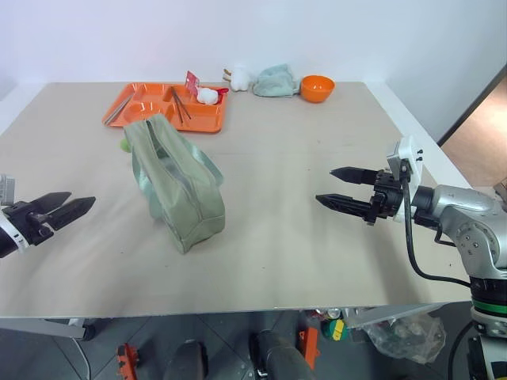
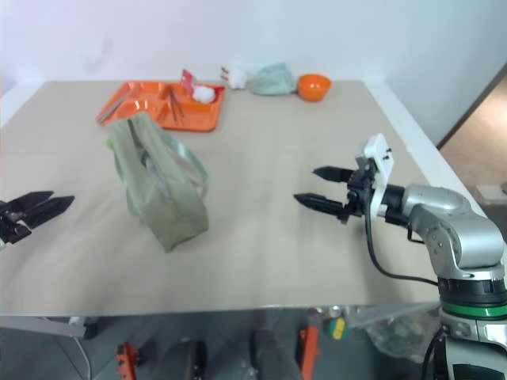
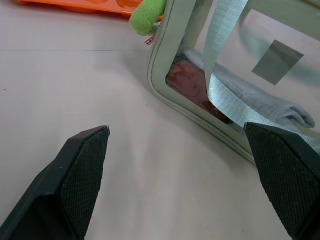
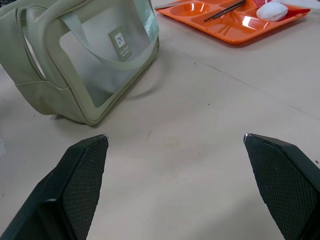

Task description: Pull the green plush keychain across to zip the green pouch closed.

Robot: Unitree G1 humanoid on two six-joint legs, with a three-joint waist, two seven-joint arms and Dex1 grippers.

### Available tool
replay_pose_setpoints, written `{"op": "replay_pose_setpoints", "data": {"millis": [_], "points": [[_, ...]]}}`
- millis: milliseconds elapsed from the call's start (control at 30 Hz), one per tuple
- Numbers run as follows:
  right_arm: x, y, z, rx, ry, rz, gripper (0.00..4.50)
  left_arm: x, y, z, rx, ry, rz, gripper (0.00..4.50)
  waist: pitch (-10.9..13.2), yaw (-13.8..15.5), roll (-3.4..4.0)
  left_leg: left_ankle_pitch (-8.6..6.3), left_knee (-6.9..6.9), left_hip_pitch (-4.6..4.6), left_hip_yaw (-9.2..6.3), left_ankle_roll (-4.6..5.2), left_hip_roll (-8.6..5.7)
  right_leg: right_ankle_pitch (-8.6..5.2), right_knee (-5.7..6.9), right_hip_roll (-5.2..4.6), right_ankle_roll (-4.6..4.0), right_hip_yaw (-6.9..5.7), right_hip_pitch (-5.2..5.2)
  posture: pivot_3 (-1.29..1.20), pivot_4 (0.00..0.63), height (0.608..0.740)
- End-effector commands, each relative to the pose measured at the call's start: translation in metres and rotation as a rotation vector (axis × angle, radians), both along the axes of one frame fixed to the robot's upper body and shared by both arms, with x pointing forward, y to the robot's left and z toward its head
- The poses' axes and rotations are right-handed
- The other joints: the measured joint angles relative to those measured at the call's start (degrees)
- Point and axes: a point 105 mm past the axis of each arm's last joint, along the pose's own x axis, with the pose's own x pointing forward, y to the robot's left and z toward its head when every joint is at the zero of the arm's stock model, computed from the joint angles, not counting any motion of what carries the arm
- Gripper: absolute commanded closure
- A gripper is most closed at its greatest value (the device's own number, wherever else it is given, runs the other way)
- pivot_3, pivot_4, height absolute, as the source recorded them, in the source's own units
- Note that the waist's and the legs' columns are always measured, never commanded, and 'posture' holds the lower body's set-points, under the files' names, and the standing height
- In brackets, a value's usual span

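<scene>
Two grippers stand with fingers spread wide and nothing between them, one on each side of the green pouch (image 1: 176, 183). The pouch stands upright on the table (image 1: 317, 261), nearer the robot's left, its long axis and top zipper running from the near end away toward the orange tray (image 1: 166, 108). The green plush keychain (image 3: 147, 15) hangs at the far end, on the pouch's left side, just short of the tray. The left gripper (image 1: 59, 207) points toward the pouch's near-left flank; the right gripper (image 1: 342, 188) is well apart across bare table. Judgement: the left arm is the better placed, but the charm lies beyond and forward of it, so it must reach ahead along the pouch before any pull back along the zipper line.
</scene>
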Motion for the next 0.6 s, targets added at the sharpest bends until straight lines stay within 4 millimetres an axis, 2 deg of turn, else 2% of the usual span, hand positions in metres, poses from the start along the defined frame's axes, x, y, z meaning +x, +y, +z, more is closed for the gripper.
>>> {"op": "replay_pose_setpoints", "data": {"millis": [33, 233, 333, 433, 600], "points": [[-0.001, 0.000, 0.015, -0.028, -0.055, 0.019, 0.00, -0.004, 0.006, 0.022, 0.039, -0.056, 0.002, 0.04, 0.0, 0.0, 0.00, 0.00, 0.00, 0.00, 0.00, 0.00, 0.00, 0.00, 0.00, 0.00, 0.00, 0.00, 0.00, 0.00, 0.150, 0.740], [-0.001, 0.002, 0.030, -0.082, -0.086, 0.076, 0.00, -0.003, -0.007, 0.046, 0.115, -0.123, -0.086, 0.04, 0.0, 0.0, 0.01, 0.00, 0.01, 0.01, 0.02, 0.00, 0.01, 0.00, 0.02, 0.01, -0.01, -0.01, -0.02, 0.00, 0.150, 0.740], [-0.003, 0.006, 0.038, -0.118, -0.104, 0.120, 0.00, -0.003, -0.022, 0.065, 0.156, -0.158, -0.178, 0.04, 0.0, 0.0, 0.01, 0.00, 0.00, 0.00, 0.02, 0.00, 0.00, 0.00, 0.01, 0.00, -0.02, -0.02, -0.02, 0.00, 0.150, 0.740], [-0.008, 0.012, 0.054, -0.150, -0.120, 0.198, 0.00, -0.008, -0.046, 0.084, 0.229, -0.173, -0.333, 0.04, 0.0, 0.0, 0.03, 0.00, 0.00, -0.02, 0.05, 0.00, -0.01, -0.01, 0.01, 0.00, -0.02, -0.01, -0.04, 0.00, 0.150, 0.740], [-0.018, 0.025, 0.069, -0.215, -0.128, 0.320, 0.00, -0.014, -0.071, 0.102, 0.338, -0.173, -0.515, 0.04, 0.0, 0.0, 0.05, -0.03, -0.03, -0.01, 0.15, 0.04, 0.02, -0.04, 0.02, 0.01, -0.07, 0.01, -0.12, 0.00, 0.150, 0.740]]}}
